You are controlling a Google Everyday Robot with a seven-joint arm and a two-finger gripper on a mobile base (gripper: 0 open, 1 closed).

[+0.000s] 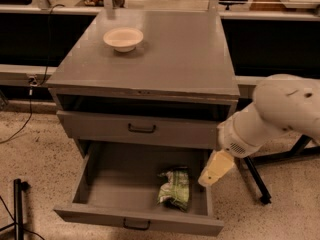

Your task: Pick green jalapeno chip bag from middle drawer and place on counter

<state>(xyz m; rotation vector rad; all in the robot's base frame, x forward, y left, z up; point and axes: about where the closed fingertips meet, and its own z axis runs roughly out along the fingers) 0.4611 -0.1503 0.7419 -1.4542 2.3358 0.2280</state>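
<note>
The small crinkled light-green jalapeno chip bag (174, 188) lies on the floor of the pulled-out wide grey middle drawer (135, 219), in its right front part and close to the right wall. The robot's cream-coloured gripper (207, 178) hangs at the end of the white arm (270, 114) over the drawer's right rim, just beside the bag and apart from it; whether it is spread or pressed together does not show. The flat matte grey counter (175, 59) carries a cream bowl (123, 38) toward its back left.

Cream claw (208, 178) (beside grey middle drawer (125, 170))
</note>
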